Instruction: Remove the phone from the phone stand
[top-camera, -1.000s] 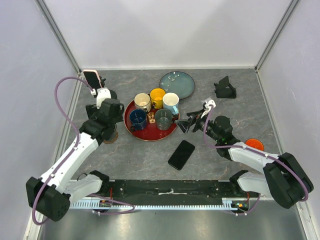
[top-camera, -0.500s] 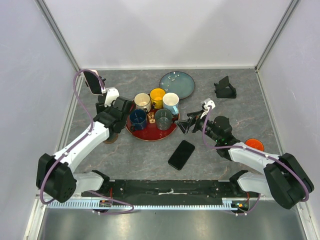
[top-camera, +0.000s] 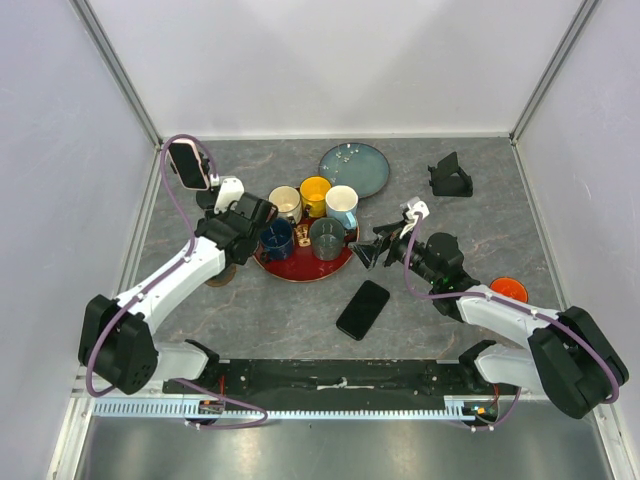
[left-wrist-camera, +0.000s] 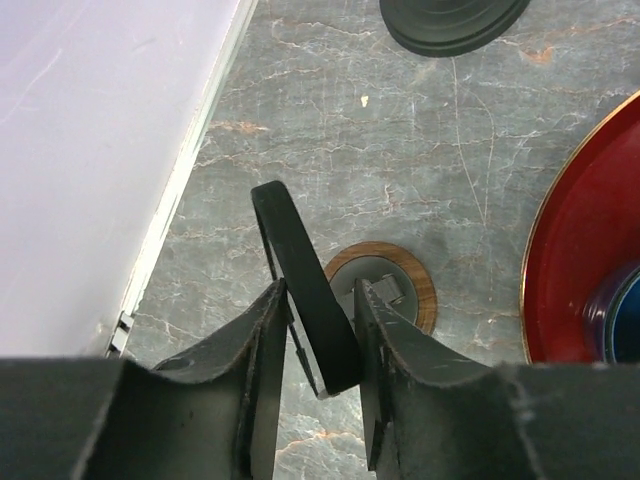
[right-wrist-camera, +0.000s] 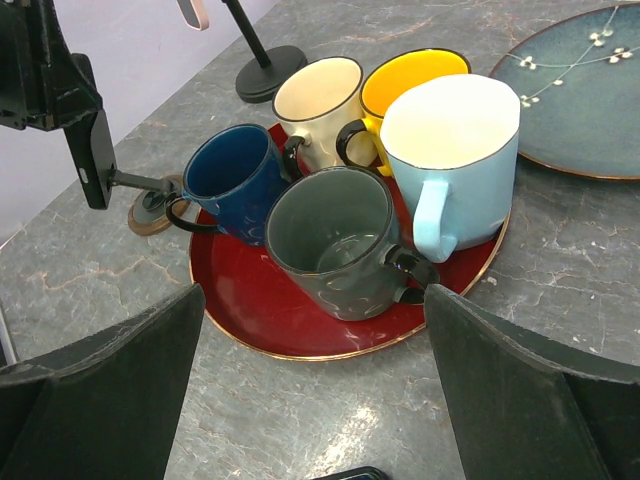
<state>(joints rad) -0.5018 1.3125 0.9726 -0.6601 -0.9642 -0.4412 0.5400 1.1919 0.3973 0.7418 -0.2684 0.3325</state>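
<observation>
Half a second on, the left gripper (top-camera: 248, 212) has edged right toward the red tray (top-camera: 300, 272) at mid-table, and its arm's elbow has swung in from the left wall. The right arm and the black handset (top-camera: 362, 309) lying flat on the near table have not moved.

From above, the left wrist hides what it carries. Its own camera shows the fingers (left-wrist-camera: 255, 350) clenched on the phone (left-wrist-camera: 300, 270), a dark slab seen edge-on. The slab is directly over the round, wood-rimmed base of the phone stand (left-wrist-camera: 415, 290), on the left side of the table beside the tray. The right wrist camera adds the side-on look. There the phone (right-wrist-camera: 88, 140) hangs below the left gripper, its long axis close to upright and slightly tilted, its lower end pointing down at the stand base (right-wrist-camera: 140, 218). A thin dark rod runs between the two, and it cannot be told whether the phone is free of it.

The right gripper (right-wrist-camera: 310, 400) hovers right of the tray with its fingers spread wide and holding nothing, facing the five mugs (right-wrist-camera: 330, 240) on the tray.

A pink-cased handset (top-camera: 187, 165) sits on a separate pole stand at the far left.
</observation>
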